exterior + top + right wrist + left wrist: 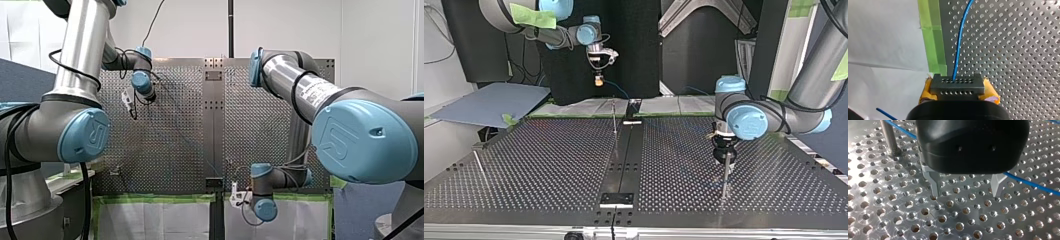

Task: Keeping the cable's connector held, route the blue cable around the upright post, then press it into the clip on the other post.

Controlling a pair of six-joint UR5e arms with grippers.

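My right gripper (958, 90) is shut, its yellow pads (925, 93) clamped on the dark grey connector (957, 83). The blue cable (960, 40) leaves the connector and runs out over the perforated table. In the top view this gripper (598, 80) hangs above the table's far edge. My left gripper (965, 192) stands open just above the plate, metal fingers (934, 186) apart with nothing between them. The cable (1034, 185) passes behind its body, close to one finger. A metal upright post (889, 138) stands beside it. In the top view my left gripper (724, 159) sits right by a post (725, 177).
Another thin post (614, 120) rises near the table's middle, and a third (480, 169) at the top view's left. A black rail (624, 150) with a bracket (617, 199) runs down the centre. Green tape (933, 37) and white paper (883, 32) line the edge.
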